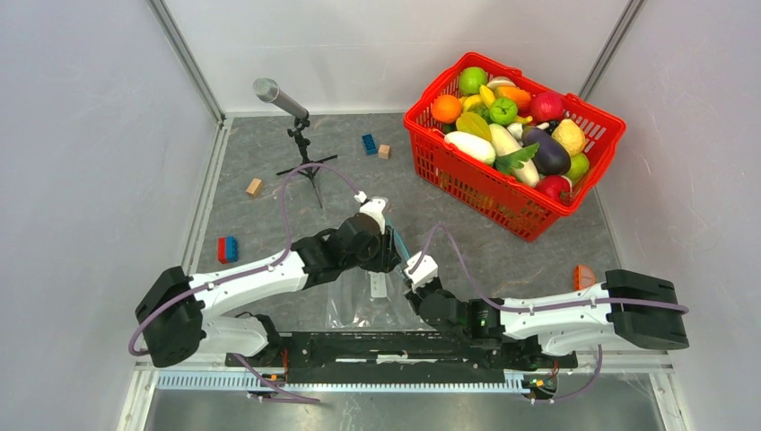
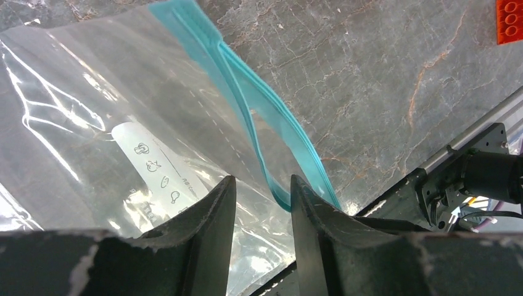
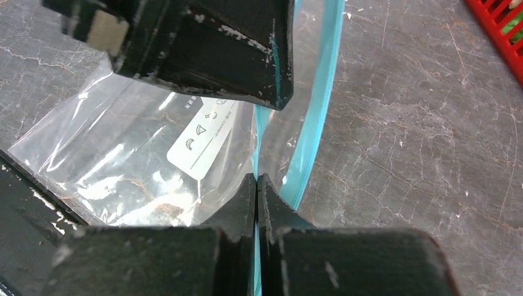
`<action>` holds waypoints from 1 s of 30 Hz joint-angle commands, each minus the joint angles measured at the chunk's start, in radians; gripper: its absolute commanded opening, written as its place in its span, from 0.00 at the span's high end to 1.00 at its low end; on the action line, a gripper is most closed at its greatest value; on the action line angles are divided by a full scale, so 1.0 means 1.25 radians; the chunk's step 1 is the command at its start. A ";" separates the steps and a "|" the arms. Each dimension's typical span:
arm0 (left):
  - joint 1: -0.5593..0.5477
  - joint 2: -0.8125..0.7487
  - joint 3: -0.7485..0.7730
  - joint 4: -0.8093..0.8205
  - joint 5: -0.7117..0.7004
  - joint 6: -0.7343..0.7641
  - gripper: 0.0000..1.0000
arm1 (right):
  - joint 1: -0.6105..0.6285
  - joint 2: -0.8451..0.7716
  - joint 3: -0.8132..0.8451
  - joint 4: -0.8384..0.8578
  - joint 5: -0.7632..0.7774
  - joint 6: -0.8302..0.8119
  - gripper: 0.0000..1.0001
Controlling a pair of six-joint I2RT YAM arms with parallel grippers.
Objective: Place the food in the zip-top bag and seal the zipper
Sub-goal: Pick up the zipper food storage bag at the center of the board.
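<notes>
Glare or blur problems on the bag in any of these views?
Left wrist: white glare streaks across the bag, label icons visible, left fingers soft. Right wrist: milder glare, right fingers fairly sharp. Top: even light, sharp, clear bag barely shows against the table.

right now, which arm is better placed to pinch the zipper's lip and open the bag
Left. The left gripper has its fingers apart on either side of one lip of the zipper, ready to close. The right gripper is shut on the same lip, holding it.
</notes>
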 commanded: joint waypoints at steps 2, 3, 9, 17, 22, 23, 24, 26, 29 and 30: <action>-0.007 0.029 0.036 -0.008 -0.023 0.037 0.56 | 0.013 -0.021 -0.004 0.071 0.006 -0.053 1.00; -0.007 0.036 0.037 -0.007 -0.021 0.037 0.56 | 0.014 -0.020 -0.006 0.079 0.002 -0.060 1.00; -0.007 0.057 0.040 -0.008 -0.020 0.040 0.58 | 0.019 -0.008 -0.001 0.088 -0.015 -0.076 1.00; -0.007 0.066 0.045 -0.011 -0.018 0.048 0.87 | 0.021 -0.003 -0.001 0.098 -0.039 -0.090 1.00; -0.007 0.067 0.048 -0.011 -0.010 0.051 0.98 | 0.021 0.003 -0.003 0.100 -0.055 -0.089 1.00; -0.007 0.066 0.047 -0.011 -0.011 0.052 0.98 | 0.021 0.003 -0.004 0.100 -0.059 -0.082 0.97; -0.007 0.063 0.047 -0.011 -0.009 0.054 0.98 | 0.022 0.000 -0.005 0.102 -0.064 -0.072 0.95; -0.007 0.053 0.042 -0.006 -0.010 0.054 0.98 | 0.020 -0.011 -0.006 0.100 -0.069 -0.054 0.92; -0.007 0.023 0.028 -0.002 -0.019 0.056 0.98 | 0.007 -0.049 -0.008 0.079 -0.075 -0.006 0.78; -0.006 0.012 0.022 -0.001 -0.026 0.059 0.98 | -0.002 -0.065 -0.010 0.070 -0.083 0.010 0.75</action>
